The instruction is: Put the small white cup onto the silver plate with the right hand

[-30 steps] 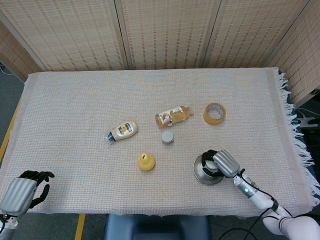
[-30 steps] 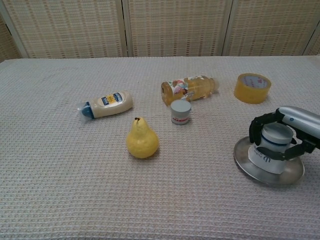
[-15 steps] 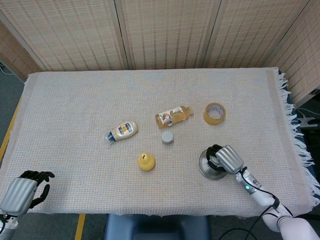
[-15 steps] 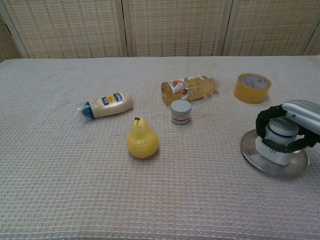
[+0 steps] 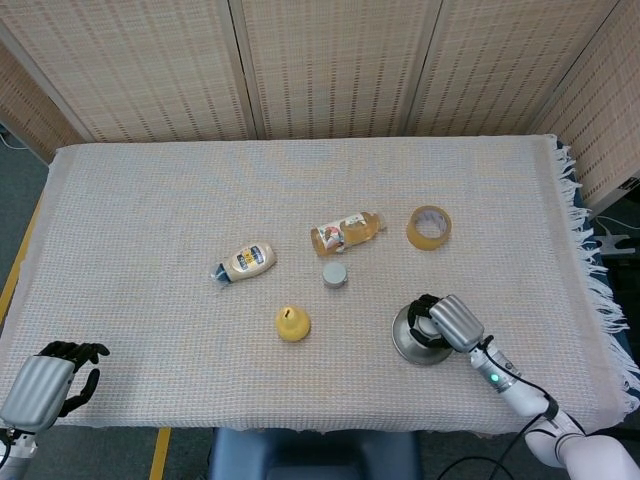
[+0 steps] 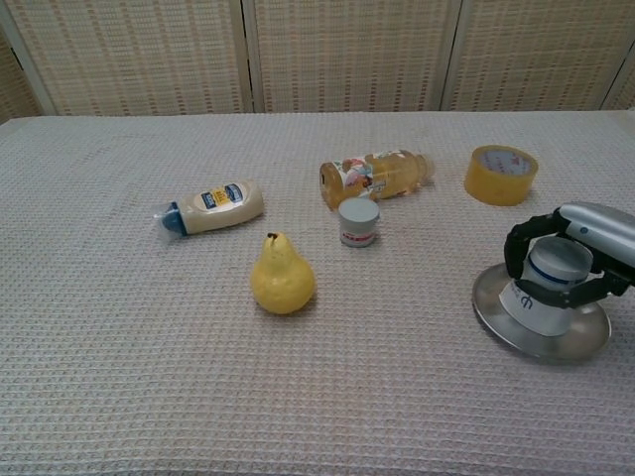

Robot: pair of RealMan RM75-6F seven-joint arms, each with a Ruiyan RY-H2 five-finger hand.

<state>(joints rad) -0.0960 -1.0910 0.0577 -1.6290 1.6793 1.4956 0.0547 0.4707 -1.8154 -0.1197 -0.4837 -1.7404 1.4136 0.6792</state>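
Observation:
The small white cup (image 6: 549, 285), ringed with a blue band, stands upside down on the silver plate (image 6: 501, 319) at the front right of the table. My right hand (image 6: 580, 245) grips the cup from the right, its dark fingers (image 6: 518, 249) wrapped around the cup's upper part. In the head view the right hand (image 5: 452, 322) covers the cup, and the silver plate (image 5: 405, 341) shows to the left of and below it. My left hand (image 5: 45, 385) hovers at the table's front left corner, its fingers curled in and holding nothing.
A yellow pear (image 6: 282, 277), a small lidded white jar (image 6: 358, 222), a lying mayonnaise bottle (image 6: 213, 207), a lying juice bottle (image 6: 375, 176) and a yellow tape roll (image 6: 501, 175) lie across the middle and back right. The table's fringed right edge (image 5: 600, 290) is well away from the plate.
The cup is still upside down on the plate. My right hand, the cup and the plate shifted a little right, then back left. The left hand has not moved.

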